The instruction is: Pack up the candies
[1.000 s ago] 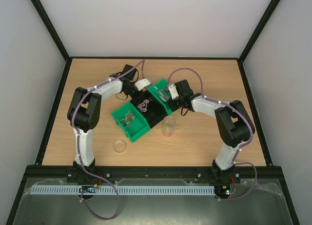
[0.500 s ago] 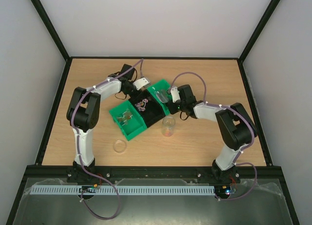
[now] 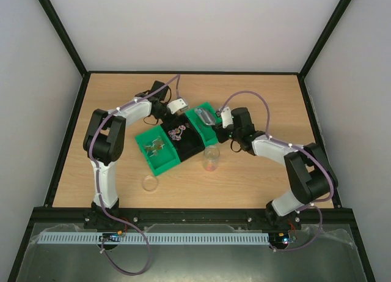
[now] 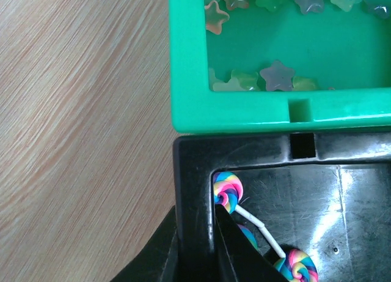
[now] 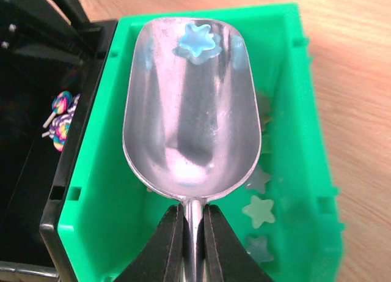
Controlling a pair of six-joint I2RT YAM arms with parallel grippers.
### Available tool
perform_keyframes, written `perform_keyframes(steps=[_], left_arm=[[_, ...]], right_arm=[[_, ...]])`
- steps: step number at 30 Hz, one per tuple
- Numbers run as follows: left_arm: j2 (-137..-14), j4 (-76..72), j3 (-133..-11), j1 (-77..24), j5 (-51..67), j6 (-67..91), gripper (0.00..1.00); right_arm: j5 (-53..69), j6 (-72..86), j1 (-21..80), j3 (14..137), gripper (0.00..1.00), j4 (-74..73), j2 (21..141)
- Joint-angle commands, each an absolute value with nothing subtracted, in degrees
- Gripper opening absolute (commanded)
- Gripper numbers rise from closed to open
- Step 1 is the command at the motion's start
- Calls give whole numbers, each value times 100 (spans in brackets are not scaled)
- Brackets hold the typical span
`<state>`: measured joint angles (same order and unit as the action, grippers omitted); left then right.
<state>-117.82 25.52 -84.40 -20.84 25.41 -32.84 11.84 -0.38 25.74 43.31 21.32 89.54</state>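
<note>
Two black fingers (image 5: pixel 171 248) of the right gripper (image 5: pixel 193 224) are pinching the metal scoop (image 5: pixel 189 111) by its handle at the bottom centre of the right wrist view, the scoop's long axis running straight up the frame along the green bin (image 5: pixel 91 172). Most candies (image 5: pixel 258 210), pale stars, are lying on the bin floor at lower right, beside the bowl's near end rather than ahead of its lip, while one blue star (image 5: pixel 197 40) is riding near the far lip. Beyond, at left, the left gripper (image 4: pixel 198 230) is clamping the black bin (image 4: pixel 256 150) by its wall, so the right arm is looking nearer the candies.
</note>
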Motion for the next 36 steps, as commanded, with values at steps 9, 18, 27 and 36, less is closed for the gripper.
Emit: perform_keyframes(steps=[9,18,27,36], left_arm=[[-11716,3025,-8430,-2074,2550,-3476,10],[-11559,3029,-8552,-2199,2122,-3289,2],[-11299,3041,-8332,-2487,1661,-3247,2],[-11307,2966,-8320,-2549,1739,-3110,2]], right_arm=[[575,-394,2465,4786,1,-585,8108],[276,-35,2487,5926,1,-2463,8721],[274,-16,2500,7061,1,-3942,9408],[188,141,2558,7573,1,-4341,9848]])
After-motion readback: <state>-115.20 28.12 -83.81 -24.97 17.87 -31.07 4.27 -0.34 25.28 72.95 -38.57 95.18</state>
